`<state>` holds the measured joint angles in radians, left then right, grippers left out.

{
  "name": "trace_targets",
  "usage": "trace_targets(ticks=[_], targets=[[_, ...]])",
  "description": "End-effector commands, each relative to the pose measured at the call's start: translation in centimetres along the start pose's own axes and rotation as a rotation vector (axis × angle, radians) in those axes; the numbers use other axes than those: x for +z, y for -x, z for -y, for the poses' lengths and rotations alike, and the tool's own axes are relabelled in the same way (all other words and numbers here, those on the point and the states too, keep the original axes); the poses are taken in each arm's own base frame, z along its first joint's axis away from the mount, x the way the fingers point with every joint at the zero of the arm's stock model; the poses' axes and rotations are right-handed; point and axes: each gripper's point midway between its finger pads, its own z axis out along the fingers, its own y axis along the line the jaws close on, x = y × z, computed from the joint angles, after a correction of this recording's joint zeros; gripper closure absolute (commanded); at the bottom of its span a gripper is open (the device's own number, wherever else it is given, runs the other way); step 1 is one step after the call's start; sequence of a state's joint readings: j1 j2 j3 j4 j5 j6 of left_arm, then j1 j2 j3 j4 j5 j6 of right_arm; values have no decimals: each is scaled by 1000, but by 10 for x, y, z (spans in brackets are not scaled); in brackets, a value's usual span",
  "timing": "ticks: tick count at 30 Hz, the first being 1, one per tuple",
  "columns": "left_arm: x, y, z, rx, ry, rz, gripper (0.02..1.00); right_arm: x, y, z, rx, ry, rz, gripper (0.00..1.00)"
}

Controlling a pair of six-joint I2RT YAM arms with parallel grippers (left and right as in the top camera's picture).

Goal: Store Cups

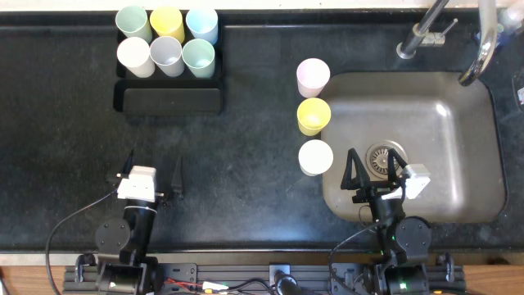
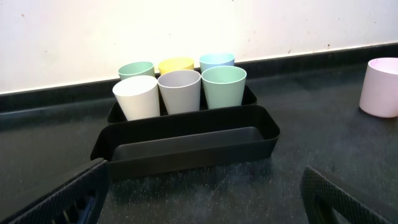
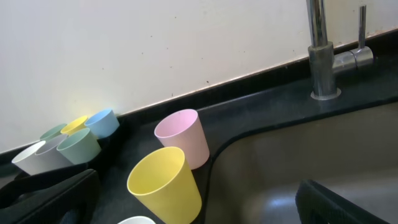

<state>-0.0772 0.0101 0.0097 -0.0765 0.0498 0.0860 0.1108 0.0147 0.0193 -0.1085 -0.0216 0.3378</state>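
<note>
Three loose cups stand mouth-up in a line on the counter (image 1: 246,147), just beside the left rim of the sink (image 1: 458,90): a pink cup (image 1: 313,76) farthest from the arms, a yellow cup (image 1: 313,115) in the middle and a white cup (image 1: 315,156) nearest them. They are close together, and whether any two touch is hard to say from above. They look like plain, smooth tapered tumblers, empty as far as their open mouths show. Six more cups (image 1: 168,41) already sit upright in two rows of three in the rear compartment of a black tray (image 1: 119,82) against the back wall (mint, yellow and pale blue behind; white, grey and mint in front). The tray's long front compartment (image 2: 186,149) holds nothing. By that count the job is about two-thirds done, with the three by the sink left to store. Neither arm holds anything. The left gripper (image 1: 153,173) hangs over bare counter near the tray, fingers spread wide, and the right gripper (image 1: 374,172), equally wide, sits above the sink's near-left corner beside the white cup.
</note>
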Motion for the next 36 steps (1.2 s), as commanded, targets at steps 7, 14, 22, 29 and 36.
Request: trace_targets(ticks=[7, 14, 22, 29, 36], targets=[[0, 0, 2, 19, -11, 4, 20, -1, 3, 0, -1, 3, 14, 3], [0, 0, 2, 19, -11, 3, 20, -1, 3, 0, -2, 3, 14, 3], [3, 32, 13, -91, -93, -25, 20, -1, 3, 0, -2, 3, 14, 3], [53, 144, 52, -148, -405, -126, 20, -1, 3, -1, -1, 4, 14, 3], [163, 211, 53, -464, -354, -471, 20, -1, 3, 0, -1, 3, 14, 3]])
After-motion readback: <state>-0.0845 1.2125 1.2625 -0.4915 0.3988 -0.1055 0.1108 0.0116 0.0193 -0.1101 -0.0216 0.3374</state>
